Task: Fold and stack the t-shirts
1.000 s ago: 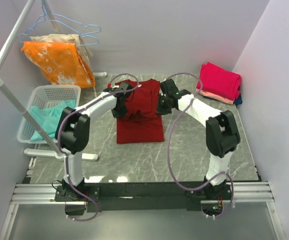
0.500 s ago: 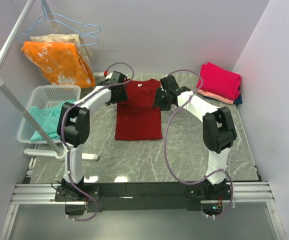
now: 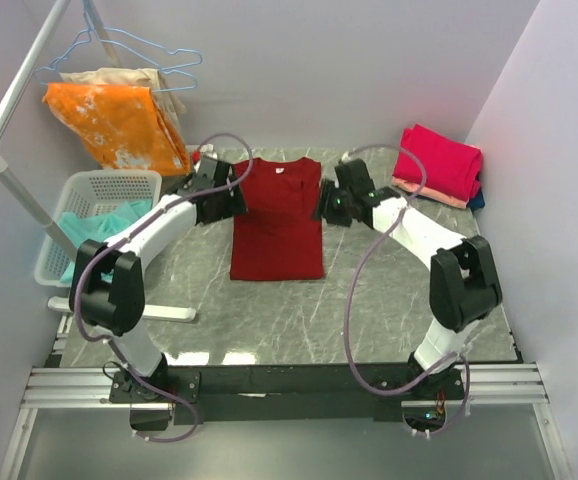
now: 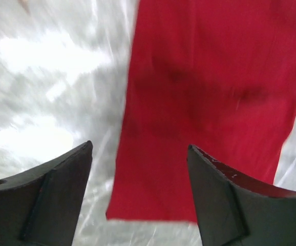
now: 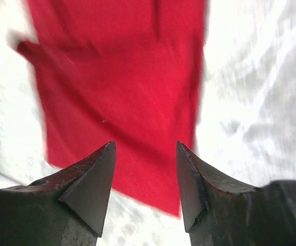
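Both arms have backed off the maroon t-shirt [image 3: 277, 225] since a second ago. They were pinched down on its sides back then, now they sit just off its left and right edges, up toward the collar end. Left fingers [image 4: 56, 189] are spread wide with nothing between them, just red cloth and bench underneath. Right fingers [image 5: 84, 184] are apart too, a bit narrower, also holding nothing.

Shirt lies flat in the middle of the bench [image 3: 399, 300], sides tucked in so it's a long narrow rectangle, collar at the far end, hem toward the near side.

Far right corner has a folded stack: pink t-shirt [image 3: 439, 158] on top, peach t-shirt [image 3: 424, 192] under it, and a sliver of dark blue t-shirt [image 3: 478, 200] at the right edge. White basket [image 3: 109, 182] beside the bench's left edge holds a teal t-shirt [image 3: 89, 240]. Orange cloth [image 3: 119, 125] hangs on the rack behind it. Both wrist views are pretty blurry.
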Tool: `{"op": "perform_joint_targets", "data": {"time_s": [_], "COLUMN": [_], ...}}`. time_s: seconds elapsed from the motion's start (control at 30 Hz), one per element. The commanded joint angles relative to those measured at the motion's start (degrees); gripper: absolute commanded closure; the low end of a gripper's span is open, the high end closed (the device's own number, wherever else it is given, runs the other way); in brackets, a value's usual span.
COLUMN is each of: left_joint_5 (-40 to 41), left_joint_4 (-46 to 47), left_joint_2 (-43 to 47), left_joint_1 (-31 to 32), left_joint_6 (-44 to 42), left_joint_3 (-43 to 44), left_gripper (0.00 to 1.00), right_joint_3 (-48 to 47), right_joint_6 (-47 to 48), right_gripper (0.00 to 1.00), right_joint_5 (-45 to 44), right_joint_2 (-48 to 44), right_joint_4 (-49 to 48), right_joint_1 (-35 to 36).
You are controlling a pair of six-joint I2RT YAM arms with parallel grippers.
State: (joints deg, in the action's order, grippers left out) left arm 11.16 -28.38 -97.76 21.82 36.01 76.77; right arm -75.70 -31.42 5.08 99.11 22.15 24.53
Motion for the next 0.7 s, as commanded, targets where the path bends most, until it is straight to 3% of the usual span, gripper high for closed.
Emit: {"op": "perform_joint_targets", "data": {"time_s": [0.0, 0.07, 0.37, 0.4, 0.43, 0.53, 0.67], "left_joint_5": [-13.50, -15.81, -18.18, -18.80, -19.59, -20.21, -19.25], "left_joint_4": [3.22, 5.08, 7.11, 7.72, 8.68, 8.70, 8.08], "left_joint_2": [6.06, 8.36, 13.73, 13.73, 13.64, 12.68, 12.15], "left_joint_1": [0.50, 0.50, 0.50, 0.59, 0.50, 0.59, 0.59], "left_joint_6": [-0.68, -0.76, 0.19, 0.55, 0.90, 2.31, 2.40], "left_joint_3": [-11.27, -16.53, -25.61, -26.32, -27.37, -28.08, -28.26], "left_gripper": [0.22, 0.22, 0.30, 0.33, 0.47, 0.63, 0.65], "right_joint_3": [11.95, 15.04, 26.56, 26.92, 27.27, 28.68, 28.07], "right_joint_6": [-1.01, -1.62, -3.99, -4.17, -4.44, -5.32, -5.14], "right_gripper": [0.41, 0.41, 0.44, 0.44, 0.45, 0.46, 0.47], "right_joint_5": [4.67, 6.77, 12.32, 12.84, 13.11, 13.38, 13.46], "right_joint_2": [-5.41, -7.43, -11.66, -11.66, -11.40, -11.22, -9.99], "right_joint_4": [-1.67, -3.95, -12.04, -13.00, -13.45, -15.73, -15.82], "right_joint_1": [-0.19, -0.19, 0.60, 0.60, 0.60, 0.69, 0.60]}}
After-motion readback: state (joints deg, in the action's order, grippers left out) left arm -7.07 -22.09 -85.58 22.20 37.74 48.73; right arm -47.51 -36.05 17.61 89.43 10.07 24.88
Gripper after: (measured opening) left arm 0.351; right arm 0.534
